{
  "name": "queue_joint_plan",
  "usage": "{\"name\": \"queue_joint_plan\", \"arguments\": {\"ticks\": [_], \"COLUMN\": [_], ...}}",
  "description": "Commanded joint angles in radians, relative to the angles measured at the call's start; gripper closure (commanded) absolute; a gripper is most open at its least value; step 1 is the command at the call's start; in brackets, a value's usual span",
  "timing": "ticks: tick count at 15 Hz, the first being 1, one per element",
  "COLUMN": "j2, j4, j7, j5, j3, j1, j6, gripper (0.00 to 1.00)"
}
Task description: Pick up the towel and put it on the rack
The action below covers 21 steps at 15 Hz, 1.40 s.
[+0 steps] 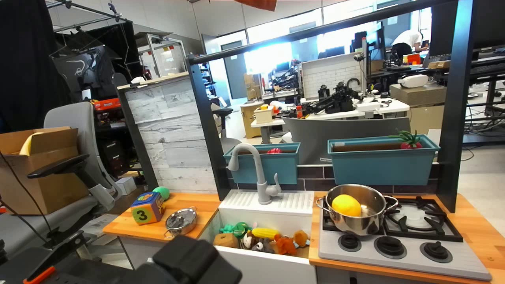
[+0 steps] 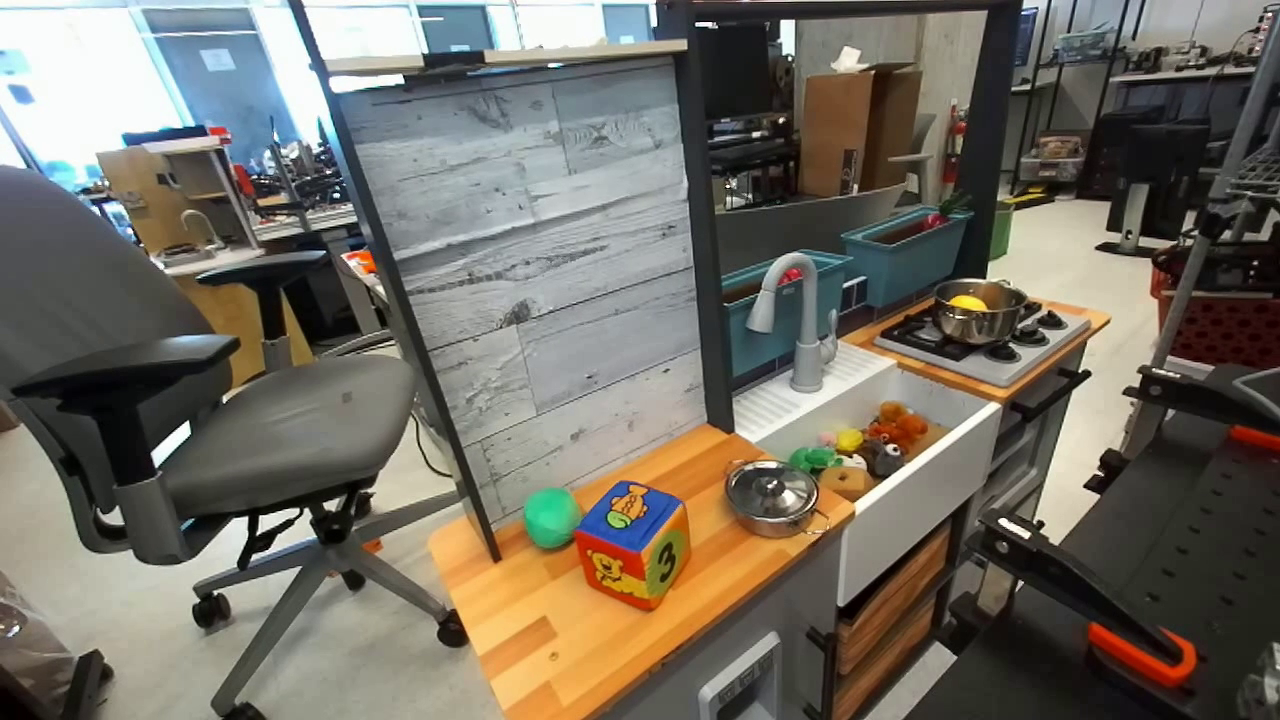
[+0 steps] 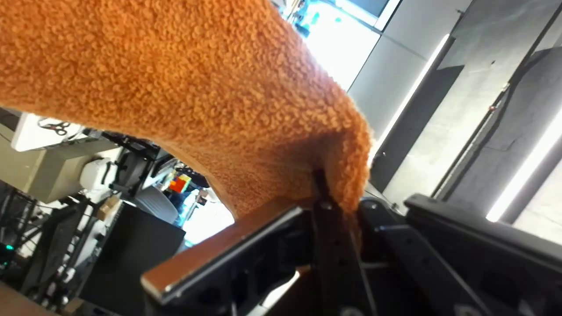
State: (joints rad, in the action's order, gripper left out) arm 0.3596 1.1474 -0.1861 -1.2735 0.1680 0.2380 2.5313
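We note a toy kitchen with orange-brown wooden counters (image 2: pixel 720 560) in both exterior views. A gray-white wood-plank panel (image 2: pixel 550 270) stands at its side; a long black rack bar (image 1: pixel 315 30) crosses the top. Next down, we log the white rectangular sink (image 1: pixel 276 272) and, beside it, the gray cooktop (image 1: pixel 413 258).

Orange terry-cloth towel (image 3: pixel 175 79): fills much of the wrist view. In an exterior view we see an edge of it at the top, higher than the bar; depth we cannot judge. Black gripper (image 3: pixel 347 208): closed down on the towel, cloth pinched between its fingers.

Shiny two-handled metal pot (image 1: pixel 355 225) on the cooktop; multicolored cube (image 2: pixel 632 545) on the counter below the panel. Smallest, we find a plain yellow ball (image 1: pixel 346 205) inside the pot, a smooth green ball (image 2: pixel 551 517) just beside the cube.
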Motion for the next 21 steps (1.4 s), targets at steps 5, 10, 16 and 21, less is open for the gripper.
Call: {"name": "queue_joint_plan", "arguments": {"ticks": [5, 10, 16, 21], "j2": [0.24, 0.167, -0.096, -0.177], "j4": [-0.18, -0.033, 0.273, 0.371], "j7": [0.316, 0.367, 0.271, 0.329], "j5": [0.233, 0.264, 0.332, 0.53], "j3": [-0.016, 0.006, 0.052, 0.102], "j1": [0.027, 0.027, 0.088, 0.107], "j6": [-0.01, -0.203, -0.588, -0.74], "gripper": [0.99, 0.99, 0.99, 0.99]}}
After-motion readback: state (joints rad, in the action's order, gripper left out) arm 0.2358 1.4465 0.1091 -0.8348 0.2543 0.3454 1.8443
